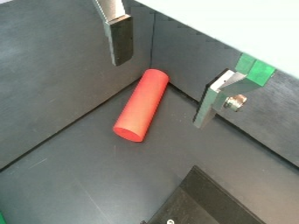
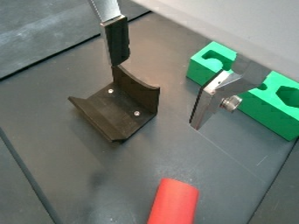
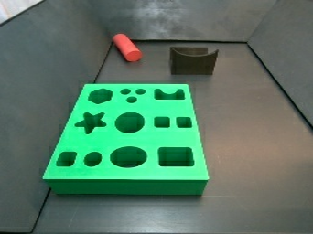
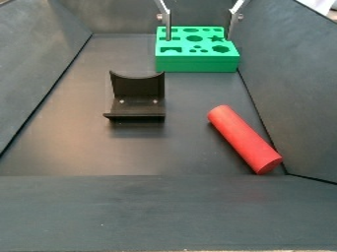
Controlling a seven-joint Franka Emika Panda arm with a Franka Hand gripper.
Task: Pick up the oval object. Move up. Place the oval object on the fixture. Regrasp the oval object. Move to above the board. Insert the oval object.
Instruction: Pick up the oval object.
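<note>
The oval object [image 1: 142, 106] is a red peg lying flat on the dark floor near a side wall, also seen in a wrist view [image 2: 176, 203] and in both side views [image 3: 124, 47] [image 4: 243, 138]. The fixture [image 2: 117, 109] stands empty beside it [image 3: 193, 59] [image 4: 134, 98]. The green board [image 3: 132, 137] lies flat, its cutouts unfilled [image 4: 198, 49]. My gripper [image 1: 167, 70] hangs open well above the floor, with nothing between its fingers [image 2: 115, 39]. In a side view only the fingertips [image 4: 164, 15] show at the picture's edge, and the gripper [image 4: 200, 12] is over the floor by the peg and fixture.
Dark sloping walls [image 3: 275, 73] enclose the floor on all sides. The peg lies close to one wall [image 4: 297, 98]. A corner of the board [image 1: 253, 68] shows behind one finger [image 1: 216, 98].
</note>
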